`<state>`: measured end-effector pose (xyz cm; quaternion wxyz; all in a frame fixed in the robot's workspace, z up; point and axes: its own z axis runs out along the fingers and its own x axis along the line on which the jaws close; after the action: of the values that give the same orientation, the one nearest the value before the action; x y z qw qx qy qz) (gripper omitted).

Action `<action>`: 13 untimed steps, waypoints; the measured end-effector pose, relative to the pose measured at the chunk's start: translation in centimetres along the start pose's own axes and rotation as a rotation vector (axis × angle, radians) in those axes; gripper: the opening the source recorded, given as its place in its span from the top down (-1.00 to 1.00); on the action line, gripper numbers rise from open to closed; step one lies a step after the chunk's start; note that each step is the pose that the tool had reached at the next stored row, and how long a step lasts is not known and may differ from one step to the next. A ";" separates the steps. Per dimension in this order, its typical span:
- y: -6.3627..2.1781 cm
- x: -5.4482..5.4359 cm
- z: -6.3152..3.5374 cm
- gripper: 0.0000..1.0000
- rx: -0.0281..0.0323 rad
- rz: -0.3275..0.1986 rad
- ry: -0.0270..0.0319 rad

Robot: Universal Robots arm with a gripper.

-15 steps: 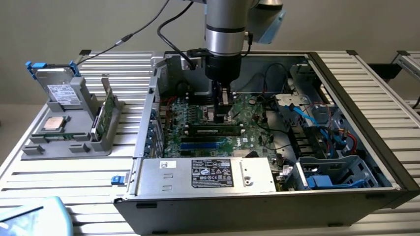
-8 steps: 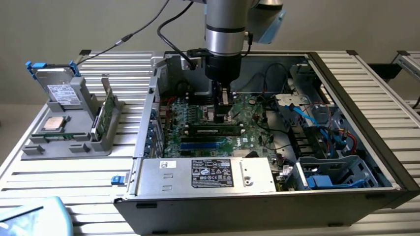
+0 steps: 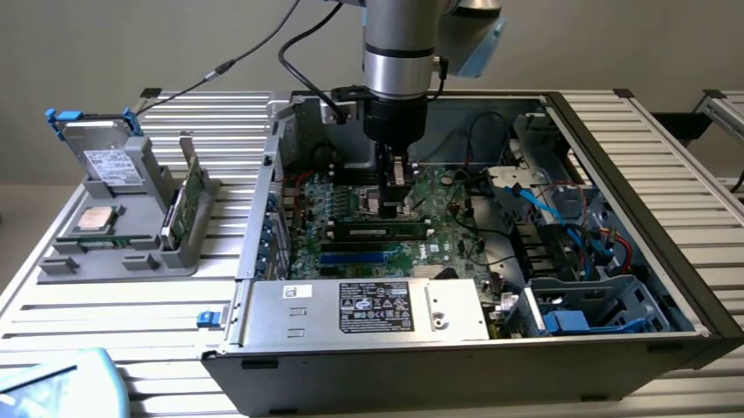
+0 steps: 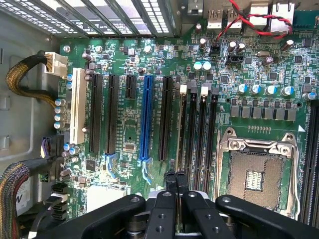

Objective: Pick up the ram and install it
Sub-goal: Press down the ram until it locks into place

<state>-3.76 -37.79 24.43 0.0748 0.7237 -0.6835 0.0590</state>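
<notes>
Indoors, ribbed metal table [image 3: 139, 305] (grey wall [image 3: 139, 43], perhaps plaster).

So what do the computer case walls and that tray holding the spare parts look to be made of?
The case walls look like bare sheet metal: dull grey-silver, thin folded edges, punched holes. The parts tray on the exterior view's left looks like moulded or printed plastic: matte uniform grey, thick blocky walls, though that is less certain. The ram sits on the motherboard, below the end effector.

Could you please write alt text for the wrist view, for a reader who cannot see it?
The gripper, fingers shut, hangs over a green motherboard inside an open computer case, above the memory slots beside an empty processor socket.
</notes>
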 end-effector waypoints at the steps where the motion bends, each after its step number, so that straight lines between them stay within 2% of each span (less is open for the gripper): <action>1: -0.18 0.0 -0.01 0.80 -0.0001 0.000 0.0000; 8: -2.04 0.1 -0.03 0.80 0.0001 0.000 -0.0010; 13: -2.50 0.1 0.09 0.80 0.0005 0.000 -0.0014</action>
<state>-1.27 -37.79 24.29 0.0742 0.7238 -0.6835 0.0587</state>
